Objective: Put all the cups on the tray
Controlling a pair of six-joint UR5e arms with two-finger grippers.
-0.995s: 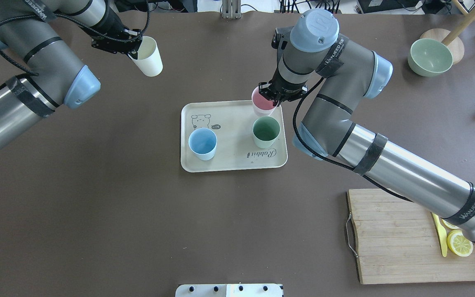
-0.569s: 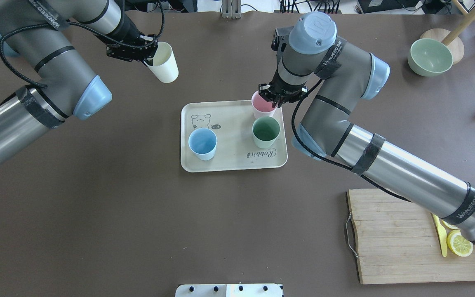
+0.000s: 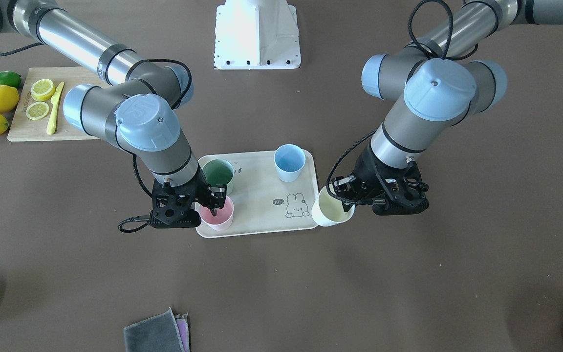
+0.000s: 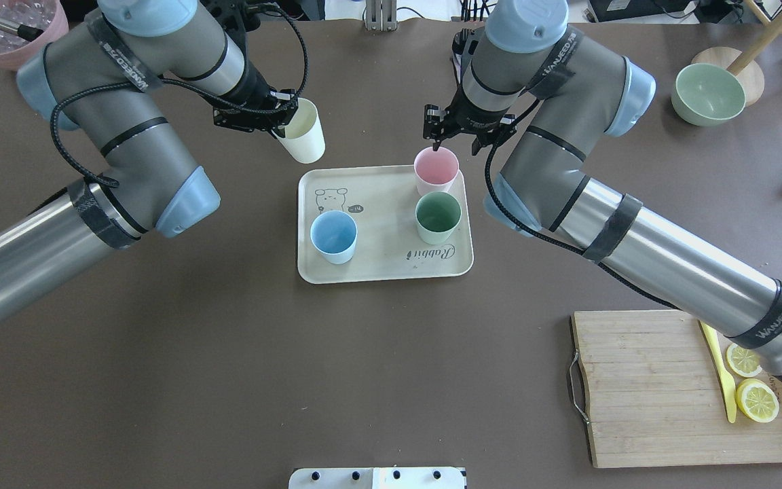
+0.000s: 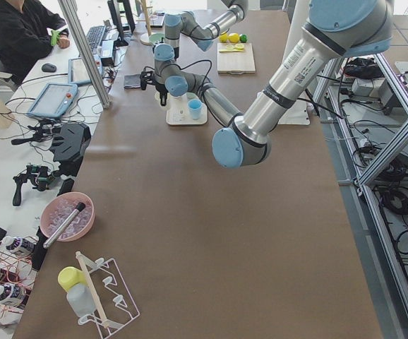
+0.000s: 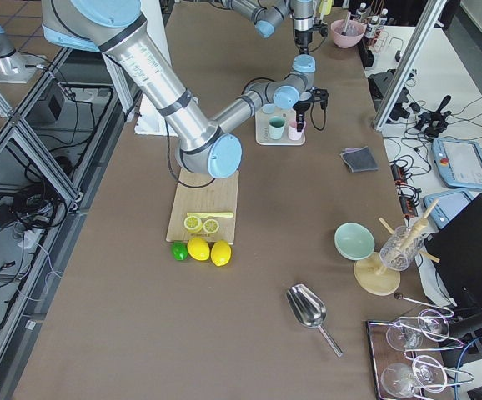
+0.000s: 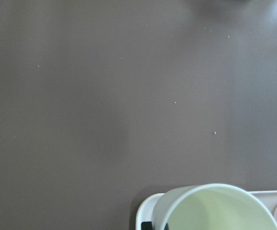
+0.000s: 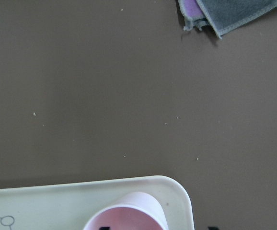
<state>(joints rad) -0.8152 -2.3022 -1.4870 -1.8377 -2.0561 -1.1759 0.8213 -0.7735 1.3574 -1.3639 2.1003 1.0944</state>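
cream-white cup [image 4: 303,140] hangs tilted just beside the tray's [image 4: 377,266] far corner, its rim clamped in the left gripper [image 4: 281,128] ready for placing, while the right gripper [image 4: 455,138], spread apart, hovers over the pink cup [image 4: 436,171] standing on the tray.

Beige bunny-print tray [image 4: 384,227], cream cup [image 4: 303,139]

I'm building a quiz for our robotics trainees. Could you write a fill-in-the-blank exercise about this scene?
1. ___ cups stand on the tray.
2. The gripper holding the cream cup belongs to the robot's ___ arm.
3. Closest to the pink cup stands the ___ cup.
4. The cutting board carries lemon slices and a yellow ___.
Missing words: three; left; green; knife.
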